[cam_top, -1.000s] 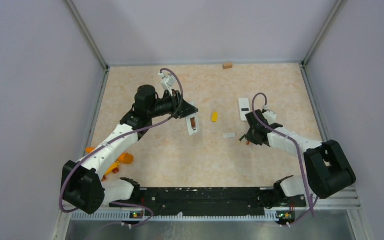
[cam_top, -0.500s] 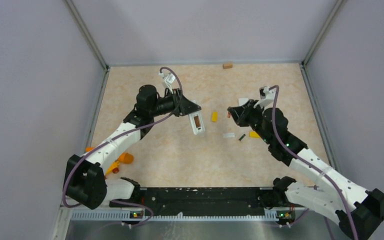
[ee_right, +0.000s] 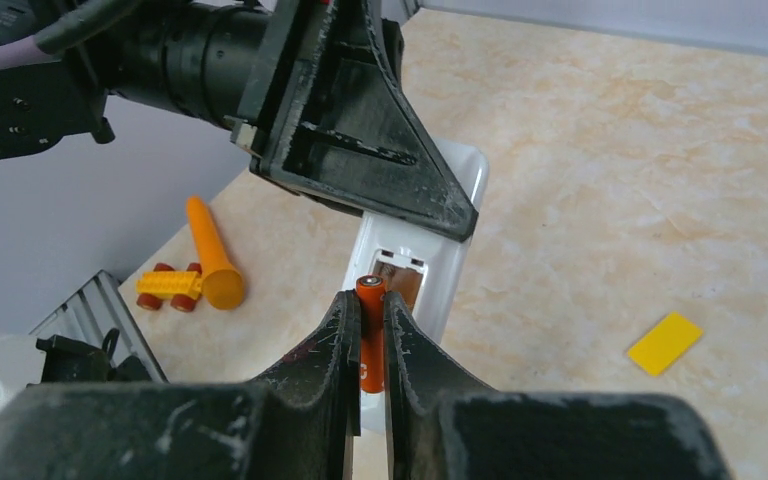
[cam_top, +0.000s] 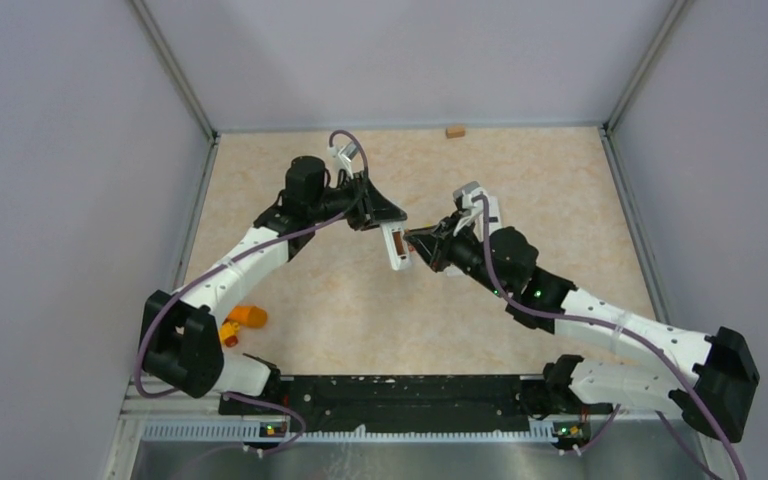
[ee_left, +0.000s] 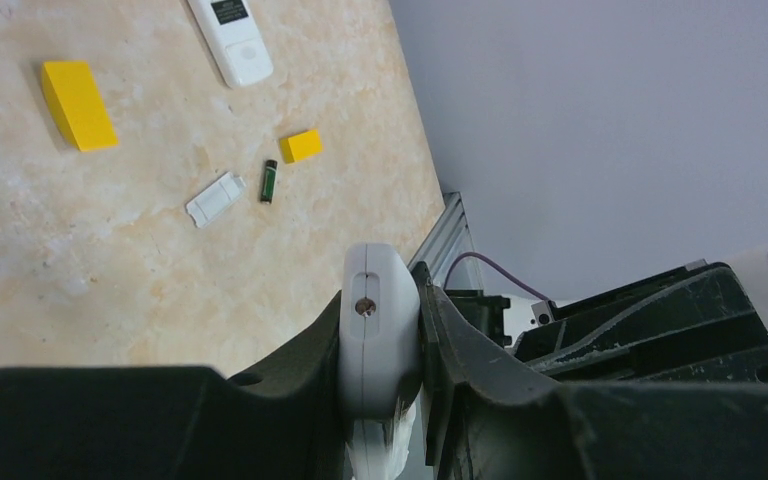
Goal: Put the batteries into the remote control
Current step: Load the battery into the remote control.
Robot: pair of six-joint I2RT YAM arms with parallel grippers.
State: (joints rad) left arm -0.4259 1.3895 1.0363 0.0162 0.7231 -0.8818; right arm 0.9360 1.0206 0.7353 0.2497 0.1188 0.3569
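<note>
My left gripper (cam_top: 388, 222) is shut on the top end of the slim white remote control (cam_top: 396, 248) and holds it above the table, its back facing up. The open battery recess (ee_right: 403, 281) shows something brown inside. My right gripper (ee_right: 370, 302) is shut on the orange-and-black battery (ee_right: 371, 342), whose tip is at the recess's right side. In the left wrist view the jaws (ee_left: 380, 300) clamp the remote's end (ee_left: 378, 335). A dark battery (ee_left: 269, 182) lies on the table.
On the table lie a small white cover piece (ee_left: 215, 199), two yellow blocks (ee_left: 78, 90) (ee_left: 301, 145) and a second white remote with a screen (ee_left: 230, 35). An orange cylinder (cam_top: 251, 316) and a yellow toy (ee_right: 170, 287) lie front left. A brown block (cam_top: 454, 131) sits at the back wall.
My right arm swung from the right side of the table to the middle, carrying the orange battery up to the remote. My left gripper shifted the remote slightly right.
</note>
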